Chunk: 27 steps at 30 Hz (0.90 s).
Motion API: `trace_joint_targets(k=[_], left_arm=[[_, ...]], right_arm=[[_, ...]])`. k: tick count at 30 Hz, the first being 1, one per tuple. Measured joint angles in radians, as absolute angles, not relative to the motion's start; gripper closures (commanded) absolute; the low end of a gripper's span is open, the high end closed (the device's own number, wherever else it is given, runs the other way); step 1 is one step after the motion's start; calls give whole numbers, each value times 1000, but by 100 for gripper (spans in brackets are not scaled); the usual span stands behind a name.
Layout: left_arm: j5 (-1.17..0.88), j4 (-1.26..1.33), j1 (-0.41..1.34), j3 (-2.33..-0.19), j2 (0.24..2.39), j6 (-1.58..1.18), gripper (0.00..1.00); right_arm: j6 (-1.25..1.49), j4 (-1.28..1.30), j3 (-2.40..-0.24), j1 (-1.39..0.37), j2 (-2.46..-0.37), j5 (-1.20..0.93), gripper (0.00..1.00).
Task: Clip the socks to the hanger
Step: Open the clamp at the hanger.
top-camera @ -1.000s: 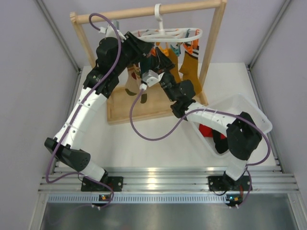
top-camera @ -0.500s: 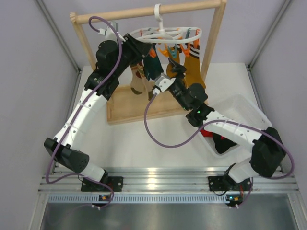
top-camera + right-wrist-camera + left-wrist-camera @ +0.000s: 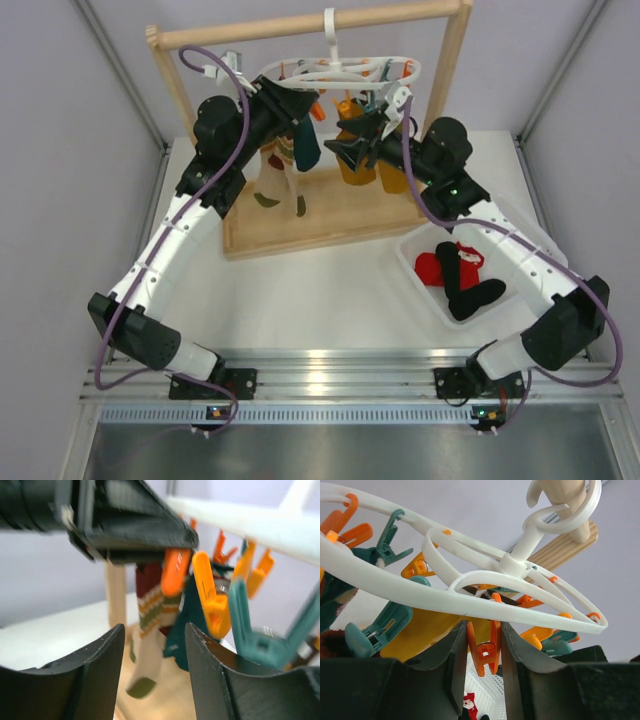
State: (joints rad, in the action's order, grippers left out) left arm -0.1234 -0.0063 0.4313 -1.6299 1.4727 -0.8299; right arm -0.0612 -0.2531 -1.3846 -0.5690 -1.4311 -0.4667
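The white ring hanger [image 3: 345,72] hangs by its hook from the wooden rack; it fills the left wrist view [image 3: 470,597]. My left gripper [image 3: 312,103] is under the ring, shut on one orange clip [image 3: 484,650], with a finger pressing each handle. My right gripper [image 3: 340,135] is open and empty just right of it, beside the clips [image 3: 212,600]. A red sock [image 3: 432,266] and black socks [image 3: 470,290] lie in the white basket [image 3: 520,225]. The red sock with a white patch [image 3: 469,702] shows between my left fingers.
The wooden rack [image 3: 300,25] stands on a board [image 3: 330,215] at the back. Mustard-yellow socks [image 3: 352,162], a striped sock [image 3: 272,185] and a teal sock [image 3: 305,148] hang from the hanger. Grey walls stand close on both sides.
My right arm has shifted a little and turned beside the hanger's clips. The left gripper has stayed at the ring, which rocked a little.
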Motion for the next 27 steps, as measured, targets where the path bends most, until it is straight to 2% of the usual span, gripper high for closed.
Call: trace_joint_targets(k=[7, 19, 27], left_arm=[[-154, 9, 430, -1626, 1473, -842, 100], [-180, 43, 428, -1607, 1469, -844, 100], [-188, 54, 428, -1598, 1468, -843, 100]], right_arm=[[65, -253, -1467, -605, -1501, -542, 52], [44, -256, -1503, -635, -1549, -315, 56], [30, -312, -1515, -635, -1550, -286, 59]])
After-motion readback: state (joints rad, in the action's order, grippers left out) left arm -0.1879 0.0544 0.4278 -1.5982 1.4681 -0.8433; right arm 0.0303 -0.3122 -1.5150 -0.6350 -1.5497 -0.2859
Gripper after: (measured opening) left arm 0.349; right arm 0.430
